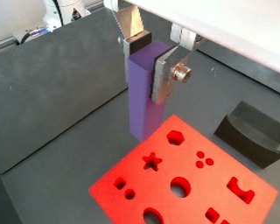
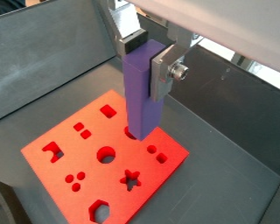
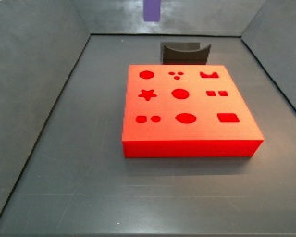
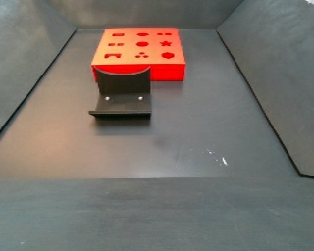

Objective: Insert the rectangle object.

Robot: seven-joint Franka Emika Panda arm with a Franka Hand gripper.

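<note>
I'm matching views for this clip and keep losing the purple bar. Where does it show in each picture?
Wrist views: the purple bar hangs upright, clamped in the gripper, its lower end above the red block; likewise bar, gripper, block.
Side view: only the bar's lower end shows at the top edge, above the dark grey curved piece.
Side view: not in it.
Shared landmark: the red block.

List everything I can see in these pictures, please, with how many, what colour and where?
rectangle object: one, purple, upright in the tool, above the red block.
red block: one, red with shaped holes, on the dark floor.
fixture: one, dark grey, on the floor beside the red block.
floor: one, dark grey, between sloping dark walls.
tool: one, silver fingers, shut on the rectangle object, high above the block.
</note>
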